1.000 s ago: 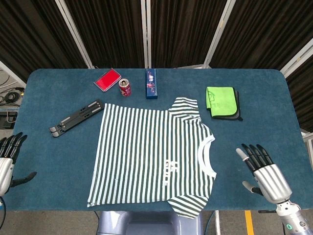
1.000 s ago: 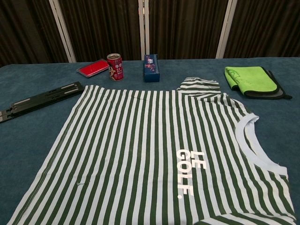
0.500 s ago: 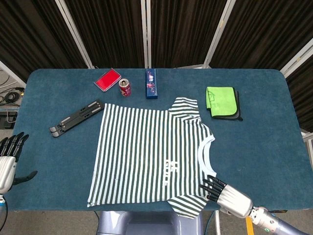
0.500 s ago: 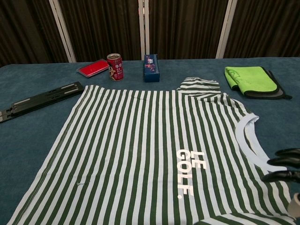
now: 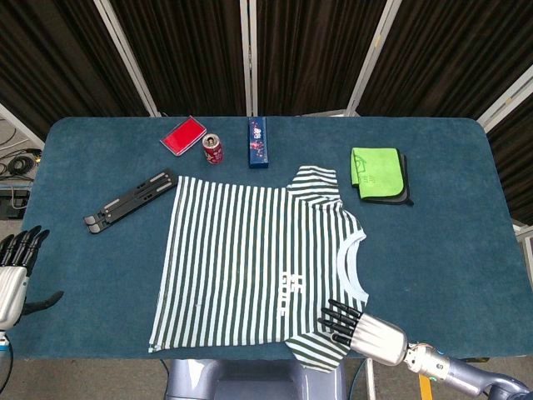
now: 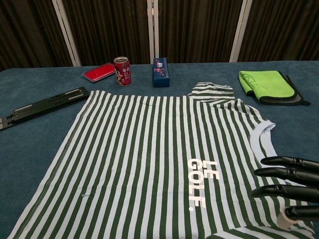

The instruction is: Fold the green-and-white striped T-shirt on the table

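Observation:
The green-and-white striped T-shirt [image 5: 258,267] lies flat and spread on the blue table [image 5: 83,167], collar to the right, its far sleeve sticking out; the chest view shows its white lettering on the T-shirt [image 6: 149,149]. My right hand [image 5: 356,332] reaches in over the near sleeve at the front edge, fingers straight and apart, pointing left; in the chest view the right hand [image 6: 289,186] hovers over the shoulder with nothing in it. My left hand [image 5: 15,271] is at the table's near left corner, open, well clear of the shirt.
Along the far side stand a red flat case [image 5: 183,135], a red can [image 5: 213,148] and a dark blue box [image 5: 258,142]. A black folding stand [image 5: 131,200] lies left of the shirt. A green cloth on a dark one [image 5: 379,173] lies to the right.
My right hand swept from the open table on the right to the shirt's near sleeve, then slid further left over it. My left hand hardly moved.

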Robot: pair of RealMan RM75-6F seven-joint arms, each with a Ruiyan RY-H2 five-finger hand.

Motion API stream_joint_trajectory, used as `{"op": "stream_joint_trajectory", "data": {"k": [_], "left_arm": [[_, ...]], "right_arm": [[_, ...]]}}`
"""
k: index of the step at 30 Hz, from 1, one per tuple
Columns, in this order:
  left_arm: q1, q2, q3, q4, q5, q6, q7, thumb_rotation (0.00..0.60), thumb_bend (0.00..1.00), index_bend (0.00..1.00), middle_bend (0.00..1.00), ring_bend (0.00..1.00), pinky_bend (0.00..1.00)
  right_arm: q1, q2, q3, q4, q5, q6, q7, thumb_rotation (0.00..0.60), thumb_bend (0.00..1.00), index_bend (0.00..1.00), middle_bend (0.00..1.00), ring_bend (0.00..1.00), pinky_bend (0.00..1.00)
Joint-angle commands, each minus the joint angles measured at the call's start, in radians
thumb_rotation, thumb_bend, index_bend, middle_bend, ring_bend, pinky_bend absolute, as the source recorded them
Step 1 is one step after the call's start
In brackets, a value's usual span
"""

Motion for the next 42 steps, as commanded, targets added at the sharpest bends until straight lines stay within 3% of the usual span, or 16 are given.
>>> {"op": "stream_joint_trajectory", "data": {"k": [1,22,32,42], "left_arm": [[-0.001,-0.001,0.0,0.0,0.0,-0.001,0.003,0.6,0.0,0.0,0.0,0.0,0.0],[-0.005,-0.006,0.0,0.006,-0.008,-0.01,0.006,0.6,0.0,0.0,0.0,0.0,0.0],[-0.006,-0.01,0.002,0.008,-0.009,-0.014,0.014,0.6,0.0,0.0,0.0,0.0,0.0],[-0.019,-0.027,0.014,0.025,0.002,-0.043,0.014,0.6,0.0,0.0,0.0,0.0,0.0]], "right_arm": [[0.012,-0.023,-0.007,0.029,0.0,0.011,-0.006,0.6,0.0,0.45,0.16,0.0,0.0],[0.031,-0.131,-0.076,0.135,0.043,0.043,0.016,0.6,0.01,0.43,0.16,0.0,0.0],[0.031,-0.159,-0.088,0.162,0.08,0.055,0.061,0.6,0.25,0.45,0.17,0.0,0.0],[0.025,-0.168,-0.101,0.187,0.121,0.08,0.122,0.6,0.41,0.57,0.18,0.0,0.0]]}}
